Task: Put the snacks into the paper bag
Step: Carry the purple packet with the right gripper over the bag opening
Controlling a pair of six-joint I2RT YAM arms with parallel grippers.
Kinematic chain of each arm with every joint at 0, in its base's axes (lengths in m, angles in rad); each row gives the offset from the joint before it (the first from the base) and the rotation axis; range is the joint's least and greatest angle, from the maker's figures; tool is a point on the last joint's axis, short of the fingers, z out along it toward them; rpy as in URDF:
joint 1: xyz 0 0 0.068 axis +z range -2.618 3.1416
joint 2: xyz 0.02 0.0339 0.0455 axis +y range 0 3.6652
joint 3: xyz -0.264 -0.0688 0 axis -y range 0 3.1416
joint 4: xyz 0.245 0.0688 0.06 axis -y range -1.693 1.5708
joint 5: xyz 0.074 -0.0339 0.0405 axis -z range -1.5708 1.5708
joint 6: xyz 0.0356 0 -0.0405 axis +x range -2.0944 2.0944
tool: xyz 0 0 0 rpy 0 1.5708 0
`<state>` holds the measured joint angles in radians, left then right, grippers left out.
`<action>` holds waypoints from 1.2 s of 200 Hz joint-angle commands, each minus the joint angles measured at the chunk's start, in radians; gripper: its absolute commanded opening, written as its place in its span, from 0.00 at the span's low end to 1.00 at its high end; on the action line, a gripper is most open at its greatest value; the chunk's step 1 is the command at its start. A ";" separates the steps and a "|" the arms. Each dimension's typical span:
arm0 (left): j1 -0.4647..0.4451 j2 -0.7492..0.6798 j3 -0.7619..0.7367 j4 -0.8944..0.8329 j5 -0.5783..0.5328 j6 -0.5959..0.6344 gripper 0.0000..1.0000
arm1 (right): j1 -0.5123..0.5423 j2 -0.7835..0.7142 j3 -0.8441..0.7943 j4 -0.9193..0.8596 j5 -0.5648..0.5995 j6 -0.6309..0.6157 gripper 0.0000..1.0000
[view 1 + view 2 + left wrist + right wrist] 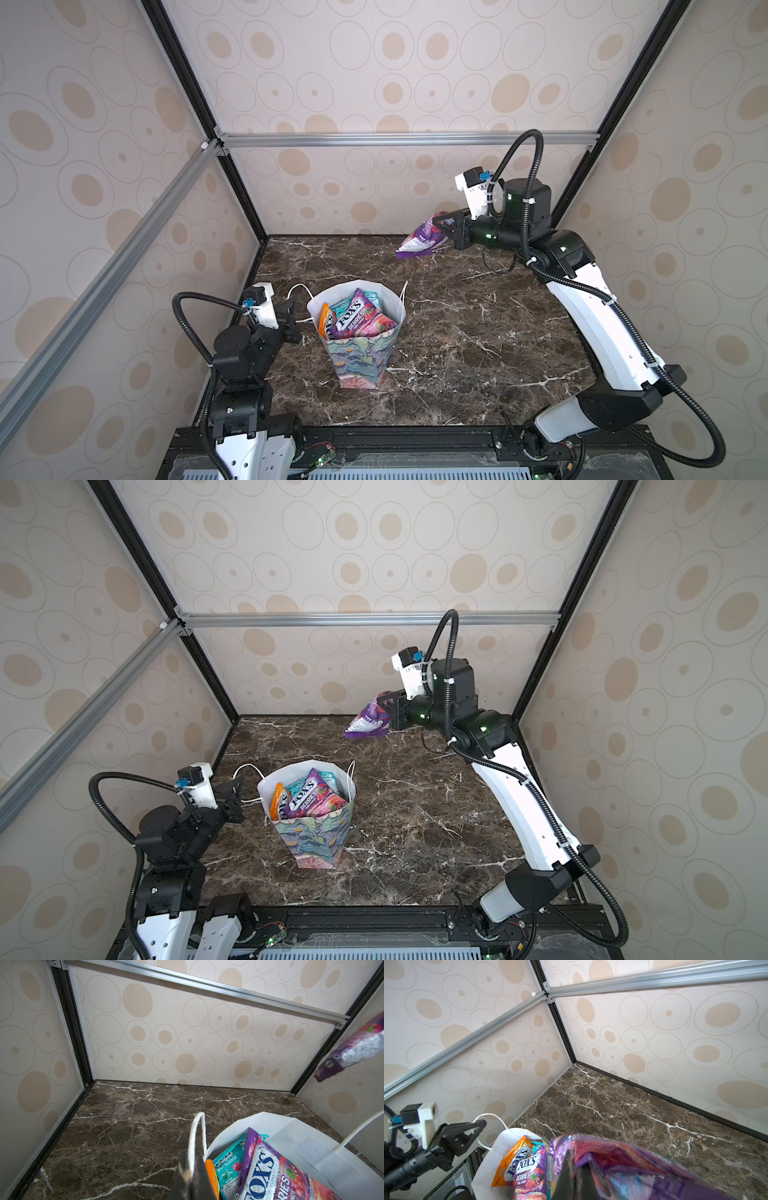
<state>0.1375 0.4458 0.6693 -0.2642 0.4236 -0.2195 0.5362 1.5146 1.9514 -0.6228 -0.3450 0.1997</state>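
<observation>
Snacks are split between two places. Most sit inside the paper bag (361, 361) (316, 837), which stands upright on the dark marbled counter (478, 332) (415, 812), close to its left edge and about midway between the far and near edges. Its mouth is open, showing the white inside.

A purple-pink berries packet (357, 320) (309, 798) (270, 1174) (529, 1172) lies on top of the pile, FOX'S mark up. An orange packet (323, 318) (276, 800) (512, 1161) stands on edge against the bag wall nearest the left edge of the counter. A teal packet (347, 305) (297, 786) (227, 1167) is tucked partly under the berries packet. How many more lie beneath cannot be told.

The left end effector (293, 321) (235, 798) (467, 1132) is beside the bag at the counter's left edge, jaws closed tight on the white cord handle (299, 289) (249, 767) (197, 1134) on that side. The cord loops up and back down into the jaws. The other handle (404, 291) (352, 769) stands free on the bag's opposite side.

The right end effector (449, 226) (388, 708) (574, 1167) is raised above the counter near the far edge, toward the far right corner and well apart from the bag. Its jaws pinch one end of a purple packet (422, 239) (368, 721) (357, 1047) (623, 1165), which hangs clear of the counter and slopes down toward the bag's side.
</observation>
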 commanded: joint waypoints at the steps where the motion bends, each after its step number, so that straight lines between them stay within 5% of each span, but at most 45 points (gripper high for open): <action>1: 0.002 -0.009 0.006 0.006 0.017 0.011 0.00 | 0.039 0.014 0.060 0.025 0.025 -0.027 0.00; 141: 0.002 -0.008 0.006 0.006 0.017 0.013 0.00 | 0.333 0.255 0.514 -0.208 0.096 -0.172 0.00; 240: 0.002 -0.010 0.006 0.006 0.016 0.013 0.00 | 0.427 0.399 0.616 -0.313 0.092 -0.224 0.00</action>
<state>0.1375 0.4458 0.6693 -0.2642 0.4240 -0.2195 0.9314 1.9060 2.5267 -0.9302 -0.2646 0.0158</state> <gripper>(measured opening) 0.048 0.042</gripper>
